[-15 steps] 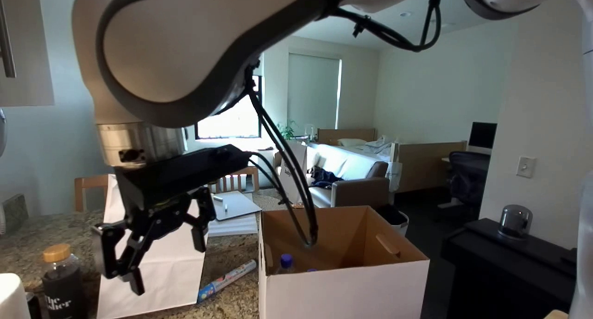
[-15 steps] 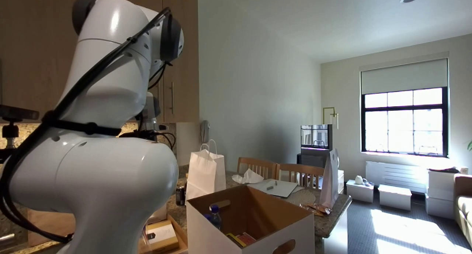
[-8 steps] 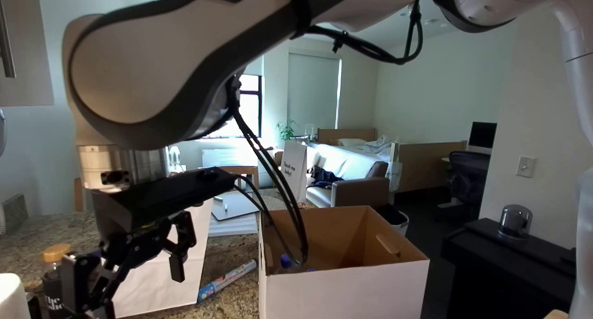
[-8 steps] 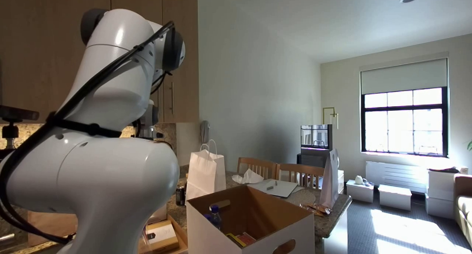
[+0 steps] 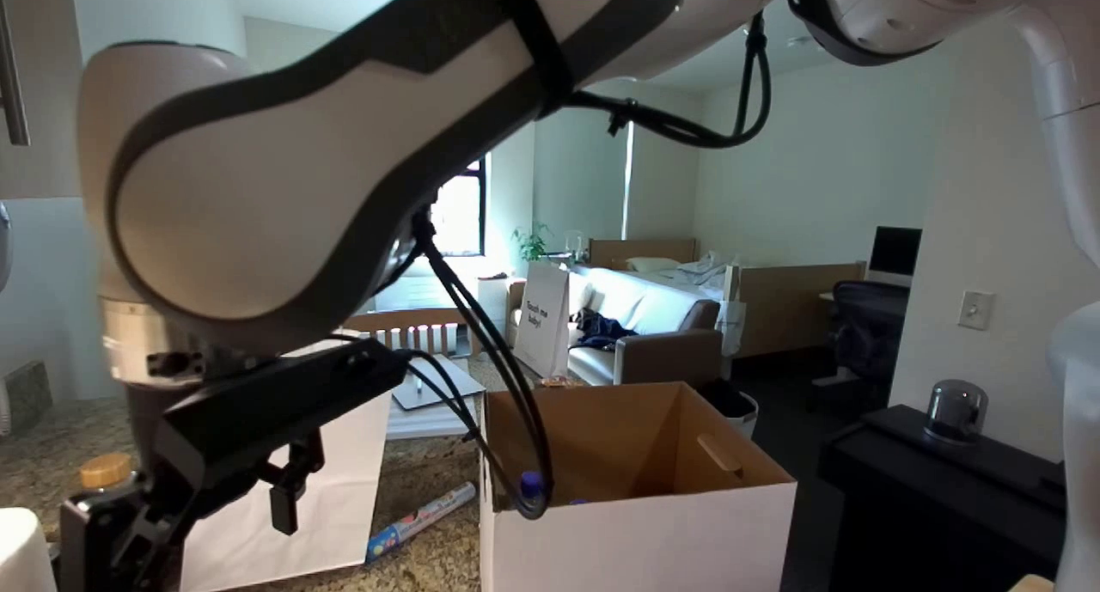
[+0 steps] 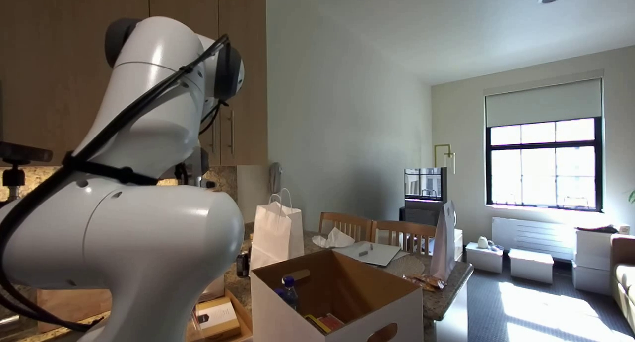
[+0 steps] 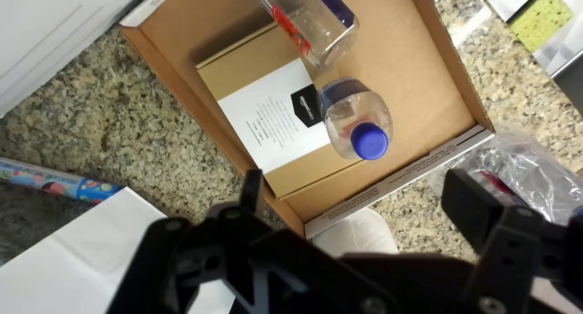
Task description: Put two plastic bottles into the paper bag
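Plastic bottles [image 7: 356,109] are what has to move, and the wrist view shows a pair in a shallow cardboard tray [image 7: 410,49]. The nearer bottle [image 7: 334,105], its blue cap [image 7: 370,141] turned to the camera, is beside a small box [image 7: 273,136]; whether it stands upright or tilts, I cannot tell. The farther bottle [image 7: 314,27] runs out of the top of the frame. The gripper [image 7: 355,186] is spread wide at the tray's end in that view and pinches nothing.

In both exterior views the paper bag [image 6: 278,233] stands upright on the counter [image 5: 425,467], apart from a tall box [image 6: 362,277]. No view looks into the bag, so I cannot say whether it holds anything. A blue-topped bottle [image 6: 289,290] is in the tall box; whether it counts towards the two is unclear.

As I judge it, the work is at the reaching stage: no grasp is made, and neither tray bottle is in the bag. If these are the two meant, everything is left: grip one, lift it, lower it into the bag, let go, then repeat.
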`<state>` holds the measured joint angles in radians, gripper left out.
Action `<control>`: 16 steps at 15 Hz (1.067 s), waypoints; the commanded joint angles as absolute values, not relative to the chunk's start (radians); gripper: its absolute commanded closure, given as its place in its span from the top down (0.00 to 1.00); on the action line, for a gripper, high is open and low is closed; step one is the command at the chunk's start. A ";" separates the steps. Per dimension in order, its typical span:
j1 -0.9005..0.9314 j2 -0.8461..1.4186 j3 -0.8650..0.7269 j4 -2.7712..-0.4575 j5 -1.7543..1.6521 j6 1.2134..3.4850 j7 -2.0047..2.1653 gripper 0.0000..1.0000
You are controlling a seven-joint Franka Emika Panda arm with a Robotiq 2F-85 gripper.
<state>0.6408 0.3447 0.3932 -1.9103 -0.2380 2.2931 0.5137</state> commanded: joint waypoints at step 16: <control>0.790 0.705 0.269 -1.636 -0.143 2.296 0.272 1.00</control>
<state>0.8239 0.6651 0.2361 -1.6680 -0.2316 2.3052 0.3763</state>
